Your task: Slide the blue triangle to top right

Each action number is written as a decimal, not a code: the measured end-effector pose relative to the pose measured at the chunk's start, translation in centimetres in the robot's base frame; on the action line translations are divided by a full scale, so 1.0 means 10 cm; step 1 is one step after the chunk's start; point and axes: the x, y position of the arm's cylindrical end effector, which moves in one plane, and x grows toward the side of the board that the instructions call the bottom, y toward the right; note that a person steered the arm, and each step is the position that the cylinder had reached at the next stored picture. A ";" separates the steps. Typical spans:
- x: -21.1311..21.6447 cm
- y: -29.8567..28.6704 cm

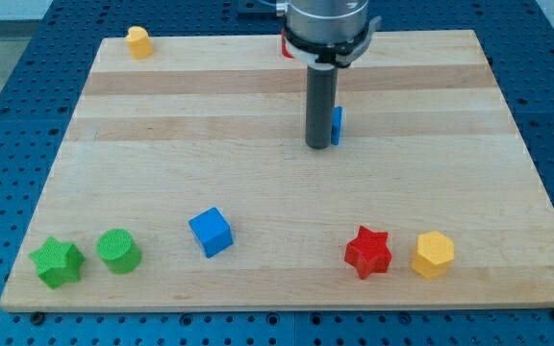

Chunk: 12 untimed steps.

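Looking through the 1 camera view, my tip sits touching the left side of the blue triangle, mostly hidden behind the rod. No gripper exists to open or close. I should push rightward and upward steadily, staying centred so it cannot slip aside.

Blue triangle, mostly hidden, upper middle

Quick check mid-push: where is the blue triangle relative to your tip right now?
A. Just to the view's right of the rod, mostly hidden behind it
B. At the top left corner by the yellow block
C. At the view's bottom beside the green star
A: only a sliver of the blue triangle shows at the rod's right edge, just above my tip.
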 end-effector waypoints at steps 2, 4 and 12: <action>-0.41 0.32; -0.76 0.73; -1.08 1.14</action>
